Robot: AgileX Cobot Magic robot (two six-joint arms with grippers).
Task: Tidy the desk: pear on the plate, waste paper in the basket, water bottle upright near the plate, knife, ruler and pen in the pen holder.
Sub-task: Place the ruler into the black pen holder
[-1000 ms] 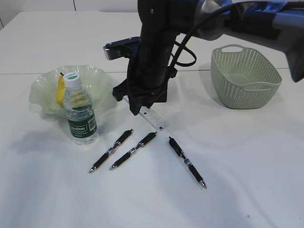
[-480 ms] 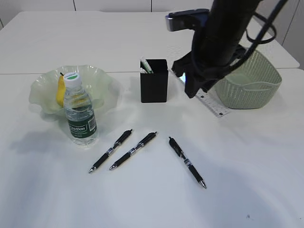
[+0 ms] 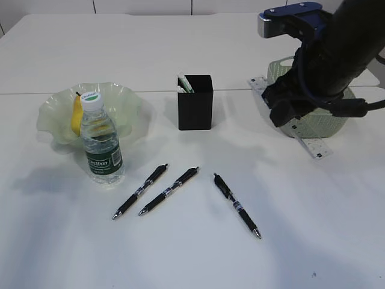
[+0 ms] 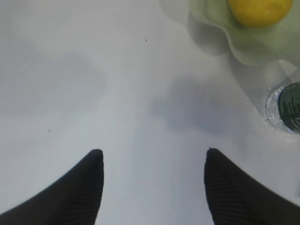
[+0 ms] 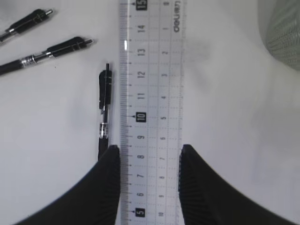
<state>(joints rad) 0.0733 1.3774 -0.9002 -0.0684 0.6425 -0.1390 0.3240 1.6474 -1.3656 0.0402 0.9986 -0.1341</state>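
The right gripper (image 5: 149, 161) hangs in the air over the right side of the table (image 3: 192, 253), in front of the basket (image 3: 337, 120). Its two dark fingers (image 5: 110, 187) are closed on the long edges of the clear ruler (image 5: 151, 93), jaws partly open at just the ruler's width. The ruler juts out past the fingertips and, seen from the front, slants down toward the table, one end showing above the arm and the other below it (image 3: 310, 144).

The left gripper (image 4: 152, 159) hovers above bare tabletop with its jaws spread wide and nothing between them; near it are the edge of the plate (image 4: 253, 44) and the side of the water bottle (image 4: 286, 108).

The pear (image 3: 77, 114) lies in the wavy green plate (image 3: 126, 102) at the left. The water bottle (image 3: 101, 141) stands upright just in front of the plate, cap on. The black pen holder (image 3: 195, 103) stands in the middle, well apart from the basket, with something pale poking out of its top. Three black pens lie loose on the table in front of it: two side by side (image 3: 141, 191) (image 3: 169, 191) and a third (image 3: 237, 205) angled off to the right.
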